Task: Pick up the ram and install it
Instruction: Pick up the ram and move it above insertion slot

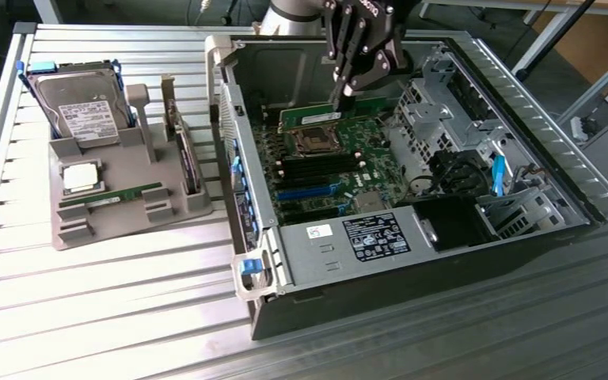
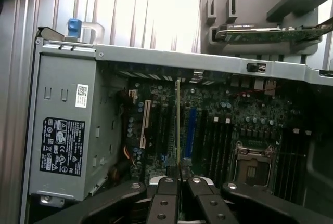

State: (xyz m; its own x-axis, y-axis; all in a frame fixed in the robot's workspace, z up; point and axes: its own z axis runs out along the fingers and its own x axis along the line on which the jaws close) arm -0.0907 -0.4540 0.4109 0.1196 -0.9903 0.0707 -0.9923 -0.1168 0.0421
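Ram [image 1: 313,119] pinched in the gripper [image 1: 344,93] inside the open computer case [image 1: 410,294].
The jaws stand narrow, clamped on the thin green stick. It hangs on edge over the motherboard [image 1: 367,170], close to the processor socket [image 1: 309,141] and above the memory slots [image 1: 304,169]. The risk, as I judge it, is that the stick meets a slot slightly off-line or tilted. Pressing would then bend it, jam it against a latch, or make it slip in the grip.
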